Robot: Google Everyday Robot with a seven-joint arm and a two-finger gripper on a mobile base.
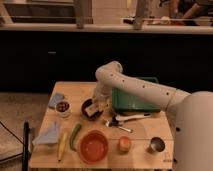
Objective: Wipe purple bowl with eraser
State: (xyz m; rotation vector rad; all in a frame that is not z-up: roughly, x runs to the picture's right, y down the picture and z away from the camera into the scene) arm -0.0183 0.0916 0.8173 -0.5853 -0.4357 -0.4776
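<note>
The small dark purple bowl (89,109) sits near the middle of the wooden table (75,92), partly covered by my arm's end. My gripper (96,106) hangs right over the bowl's right side, pointing down into it. A pale whitish block, the eraser (97,106), shows at the gripper's tip, touching the bowl's inside or rim; I cannot tell which.
A white bowl with dark contents (62,107) stands left of the purple bowl. An orange bowl (93,146), a banana (62,145), a green vegetable (75,136) and a grey-blue cloth (48,134) lie in front. A green tray (135,97), utensils (125,119), an apple (124,144) and a metal cup (156,145) are right.
</note>
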